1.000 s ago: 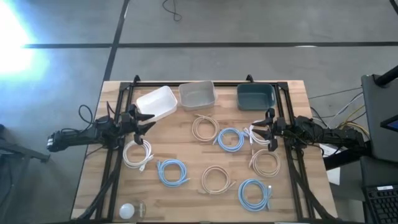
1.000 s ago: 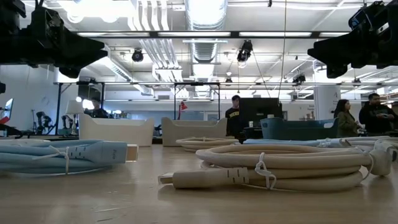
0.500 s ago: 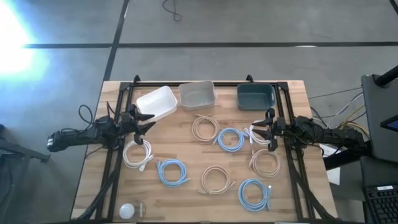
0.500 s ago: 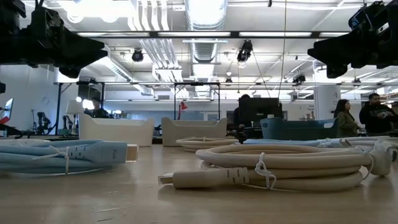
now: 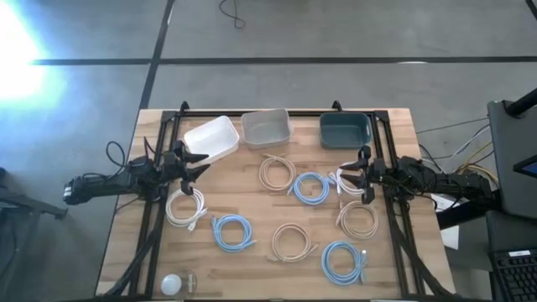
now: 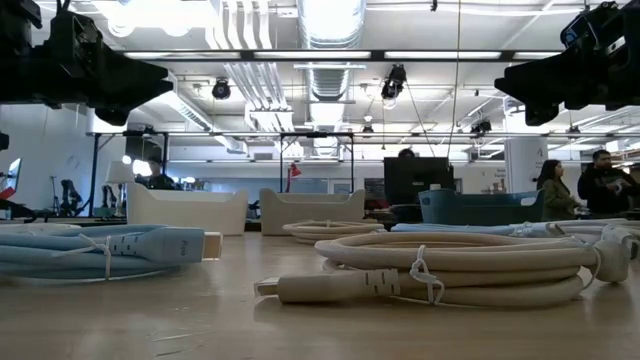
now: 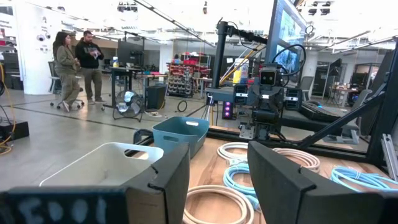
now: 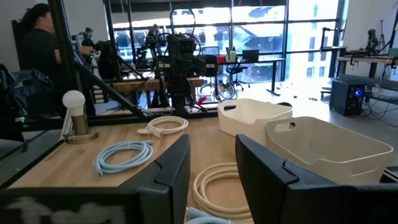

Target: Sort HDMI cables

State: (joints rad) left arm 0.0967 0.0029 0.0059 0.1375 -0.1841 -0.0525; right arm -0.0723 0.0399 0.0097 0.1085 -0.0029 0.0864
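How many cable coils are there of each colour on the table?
Light blue cables: 3
Beige cables: 3
White cables: 2
Total: 8

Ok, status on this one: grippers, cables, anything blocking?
Left gripper and right gripper open, empty, hovering at the table sides. Cables all loose on the table, bins empty. Nothing in the way.
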